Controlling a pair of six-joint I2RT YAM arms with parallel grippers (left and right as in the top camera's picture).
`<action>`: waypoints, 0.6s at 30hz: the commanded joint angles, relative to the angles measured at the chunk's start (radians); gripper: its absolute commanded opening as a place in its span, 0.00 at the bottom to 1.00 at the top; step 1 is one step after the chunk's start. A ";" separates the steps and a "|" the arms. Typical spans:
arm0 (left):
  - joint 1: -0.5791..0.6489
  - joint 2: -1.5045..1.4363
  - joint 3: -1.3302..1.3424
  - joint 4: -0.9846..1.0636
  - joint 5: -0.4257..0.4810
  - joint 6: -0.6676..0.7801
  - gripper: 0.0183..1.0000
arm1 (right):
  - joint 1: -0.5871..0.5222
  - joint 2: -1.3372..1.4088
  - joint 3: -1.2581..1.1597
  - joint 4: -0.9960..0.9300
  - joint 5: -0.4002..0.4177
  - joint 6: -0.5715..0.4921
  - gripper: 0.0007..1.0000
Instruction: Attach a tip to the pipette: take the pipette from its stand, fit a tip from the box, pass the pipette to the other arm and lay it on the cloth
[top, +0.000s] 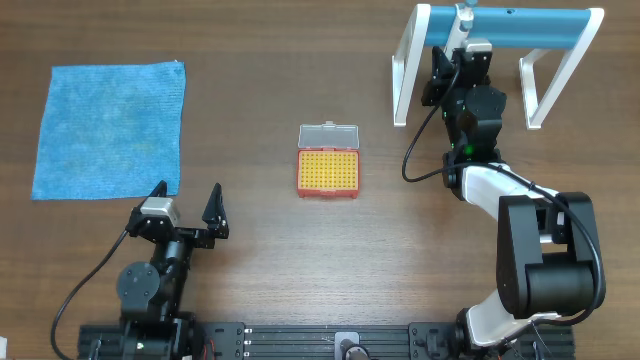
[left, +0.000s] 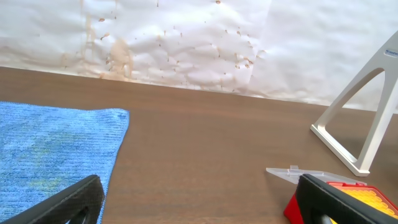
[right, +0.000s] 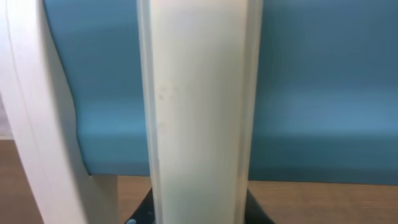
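The cloth (top: 110, 130) was blue (faintly mottled), the tip box (top: 328, 175) red with a yellow grid, the stand (top: 530, 28) blue-barred on white legs, the worktop (top: 330, 270) dark brown woodgrain.

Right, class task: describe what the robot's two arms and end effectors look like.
The left arm is black, with a silver wrist block and an end effector of two black pointed fingers. The right arm mixes black joints with white shells, has a green light and a looping black cable.

The left arm (top: 152, 275) is folded low at the near left, left claw (top: 188, 198) spread wide. The right arm (top: 500, 185) is stretched to the far right, right claw (top: 452, 72) pointing away.
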 joint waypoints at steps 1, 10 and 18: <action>0.004 -0.005 -0.002 -0.005 0.011 0.009 0.99 | 0.009 -0.023 0.015 0.005 -0.031 0.011 0.08; 0.004 -0.005 -0.002 -0.005 0.011 0.009 0.99 | 0.009 -0.194 0.002 -0.176 -0.031 0.011 0.08; 0.004 -0.005 -0.002 -0.005 0.011 0.009 0.99 | 0.202 -0.371 -0.226 0.093 -0.087 0.011 0.08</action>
